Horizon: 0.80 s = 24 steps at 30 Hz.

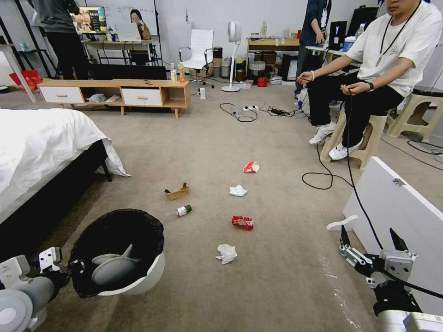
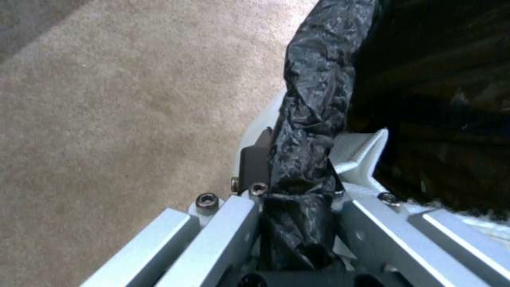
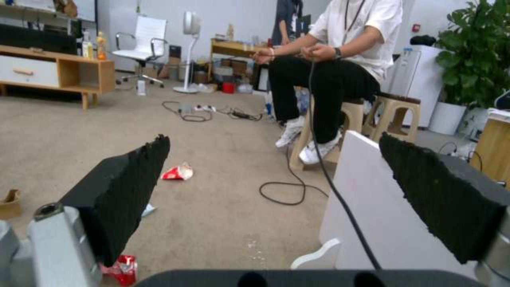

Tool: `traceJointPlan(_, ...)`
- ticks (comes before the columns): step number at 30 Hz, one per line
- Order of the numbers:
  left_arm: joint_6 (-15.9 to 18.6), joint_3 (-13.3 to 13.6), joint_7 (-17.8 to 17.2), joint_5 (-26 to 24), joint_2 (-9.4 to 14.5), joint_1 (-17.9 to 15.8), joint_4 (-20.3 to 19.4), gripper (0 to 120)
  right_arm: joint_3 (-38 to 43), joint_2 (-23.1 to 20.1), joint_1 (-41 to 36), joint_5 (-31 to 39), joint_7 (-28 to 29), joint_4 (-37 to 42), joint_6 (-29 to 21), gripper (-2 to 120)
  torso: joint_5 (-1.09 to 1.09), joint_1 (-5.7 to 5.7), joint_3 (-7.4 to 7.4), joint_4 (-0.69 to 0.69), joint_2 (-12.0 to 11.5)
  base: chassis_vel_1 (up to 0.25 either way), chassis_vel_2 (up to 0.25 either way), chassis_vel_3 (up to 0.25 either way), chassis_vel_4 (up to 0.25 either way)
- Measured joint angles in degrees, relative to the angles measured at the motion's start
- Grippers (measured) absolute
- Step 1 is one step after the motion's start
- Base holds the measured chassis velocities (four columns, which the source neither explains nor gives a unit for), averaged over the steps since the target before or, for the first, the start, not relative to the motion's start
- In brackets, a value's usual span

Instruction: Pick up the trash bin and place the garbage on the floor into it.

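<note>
The trash bin (image 1: 138,283), white with a black bag over its rim, is at my lower left, tilted with its mouth facing up toward me. My left gripper (image 1: 69,267) is shut on its rim; the left wrist view shows this gripper (image 2: 305,159) clamped over the bagged rim (image 2: 313,99). Garbage lies on the carpet ahead: a crumpled tissue (image 1: 226,253), a crushed red can (image 1: 242,222), a green-capped bottle (image 1: 181,211), a cardboard tray (image 1: 177,191), another tissue (image 1: 238,190) and a red-and-white packet (image 1: 251,167). My right gripper (image 1: 371,240) hangs open and empty at lower right, its pads (image 3: 127,187) wide apart.
A bed (image 1: 41,143) lines the left side. A white panel (image 1: 401,207) stands close beside my right gripper. A person sits on a stool (image 1: 369,138) holding a black cable (image 1: 323,175) that loops over the carpet. A low wooden cabinet (image 1: 115,94) stands at the back.
</note>
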Motion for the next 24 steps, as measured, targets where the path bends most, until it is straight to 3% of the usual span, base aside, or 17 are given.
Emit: traceJointPlan(24,0.0,-0.4,0.0,-0.1,-0.1,0.4,-0.5,1,0.1,-0.5,-0.2,0.8,-0.9,0.1,1.4,100,0.0,0.0,0.0,0.0,0.0,0.014,0.015,-0.012,-0.01)
